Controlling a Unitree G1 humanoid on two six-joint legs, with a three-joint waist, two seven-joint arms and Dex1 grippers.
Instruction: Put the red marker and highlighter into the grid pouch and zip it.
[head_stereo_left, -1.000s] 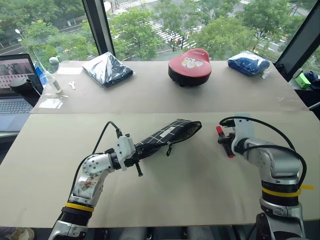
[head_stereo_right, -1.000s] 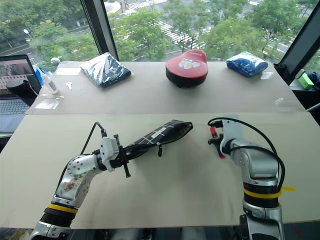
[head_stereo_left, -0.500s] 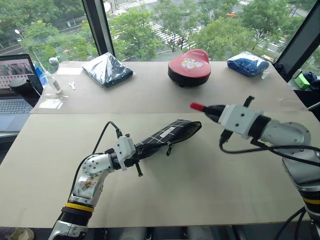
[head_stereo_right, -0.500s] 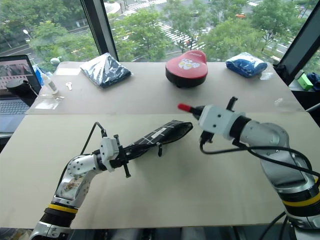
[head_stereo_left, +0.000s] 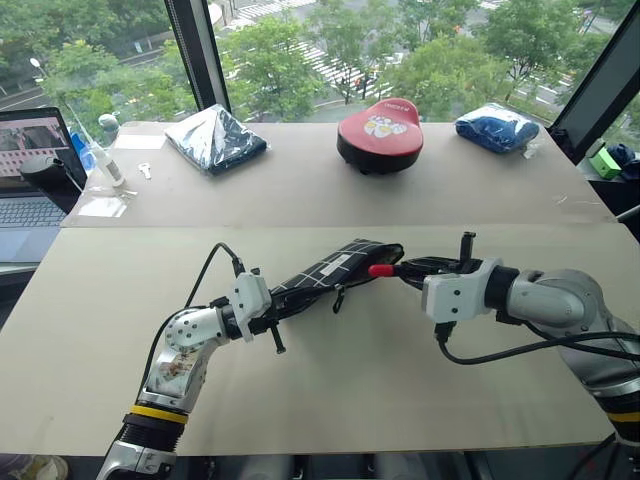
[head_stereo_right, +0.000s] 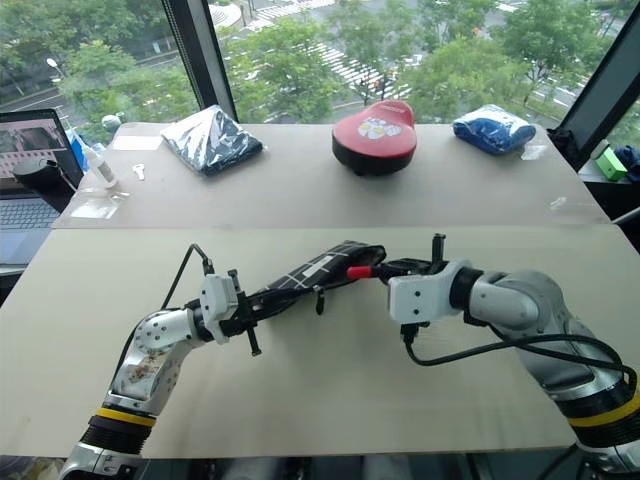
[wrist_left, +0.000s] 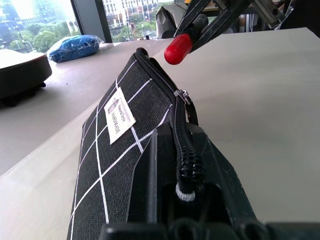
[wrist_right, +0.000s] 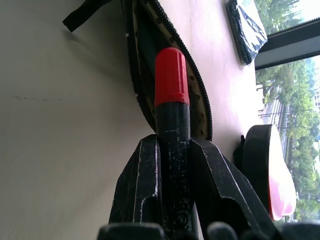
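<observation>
1. Red marker (wrist_right: 171, 102) gripped by its black body in right gripper (head_stereo_left: 418, 267); red cap just ahead of fingertips, at open mouth of grid pouch (head_stereo_left: 330, 272)
2. Left gripper (head_stereo_left: 268, 310) clenched on pouch's zipper end, pouch lifted toward the marker
3. Risk: cap catches zipper edge, marker skews or pushes the mouth shut
4. Risk: early release drops marker onto table (head_stereo_left: 330, 390)
5. Surface: pale beige table; beyond the fingers a red domed case (head_stereo_left: 379, 132) and wrapped bundles; windows behind, trees outside

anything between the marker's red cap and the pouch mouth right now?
No. The red marker in the right pincer faces the grid pouch opening unobstructed, right wrist view.
</observation>
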